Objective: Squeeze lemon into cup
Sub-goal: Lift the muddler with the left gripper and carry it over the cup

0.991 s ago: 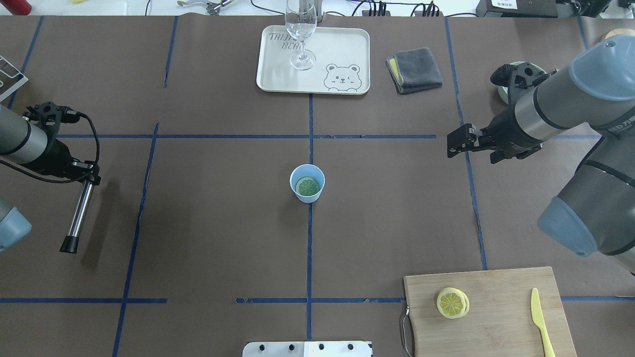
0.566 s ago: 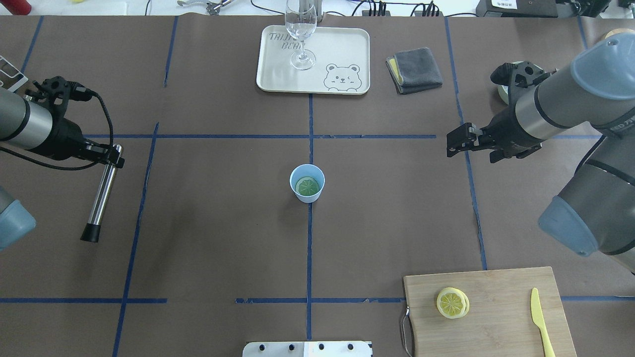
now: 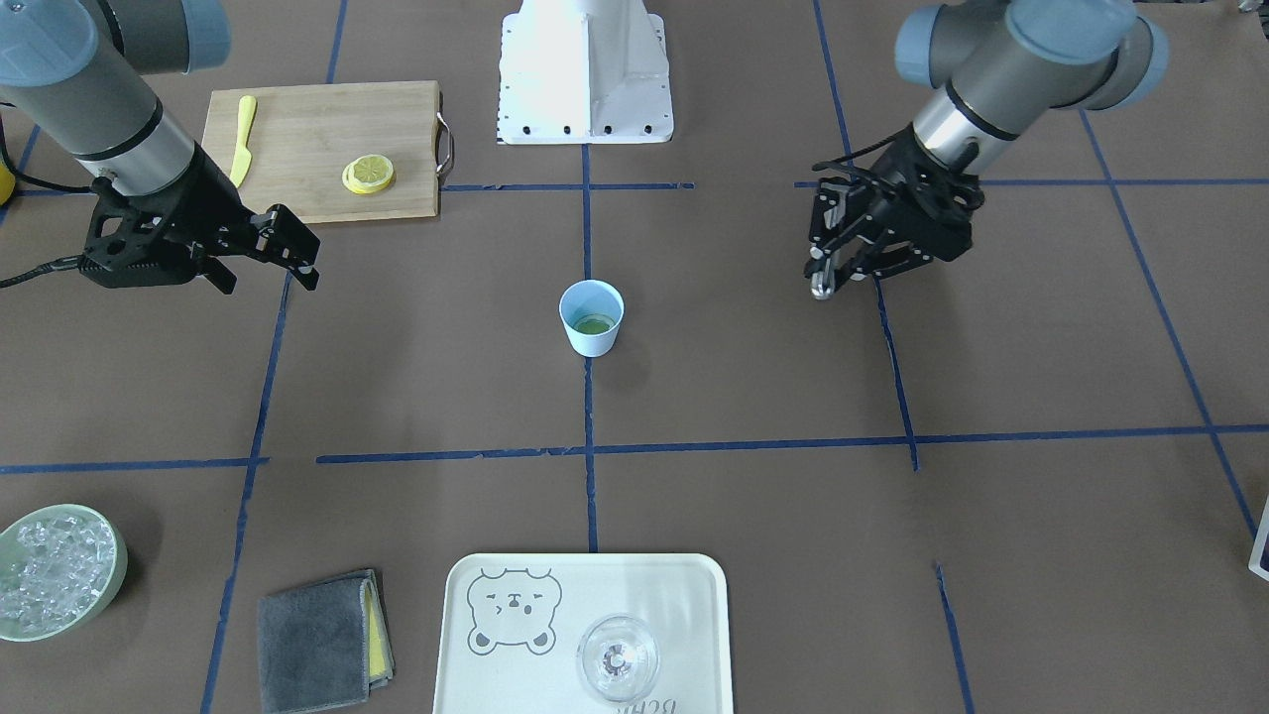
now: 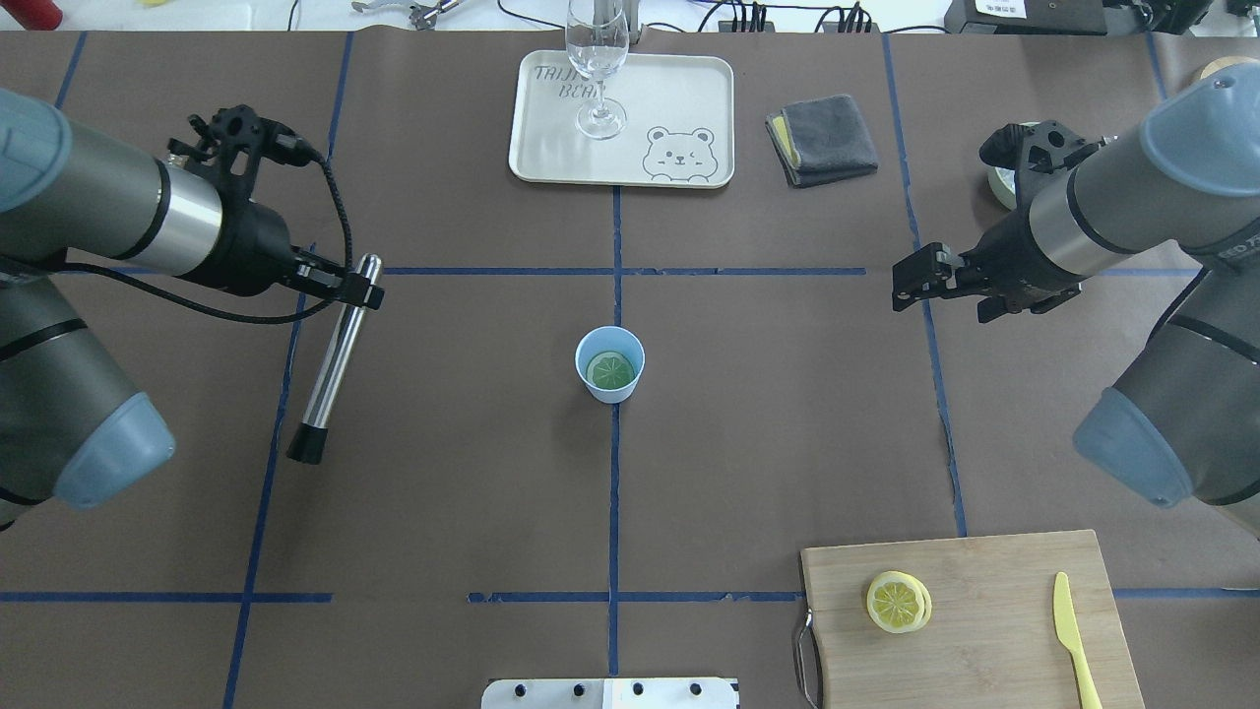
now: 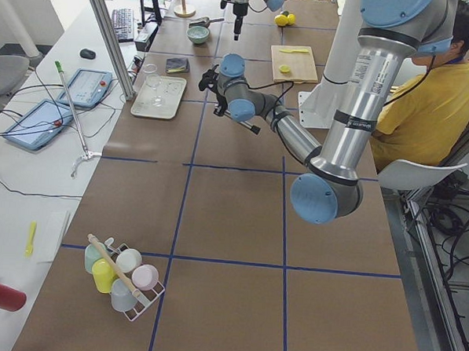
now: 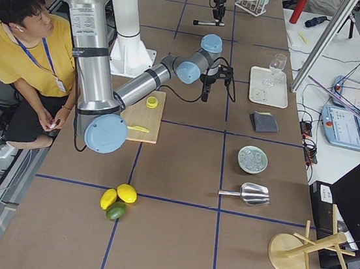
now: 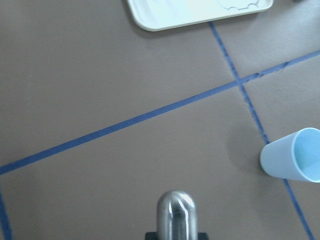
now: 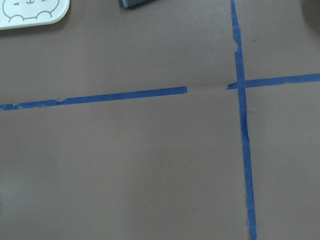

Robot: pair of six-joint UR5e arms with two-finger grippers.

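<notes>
Lemon [image 4: 610,371] lies flat inside the cup [image 4: 608,394], on its bottom. It is probably soft, wet and slippery, so press squarely on its middle, as the light cup may tip. Left of the cup, the left pincer [image 4: 362,291] is clamped on a steel muddler [image 4: 330,372]. Right of the cup, the right pincer [image 4: 901,286] is open.

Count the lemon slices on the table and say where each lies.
2. One lemon slice lies inside the cup, looking greenish there; a second slice sits on the cutting board. Its doubled edge may hide another beneath.
</notes>
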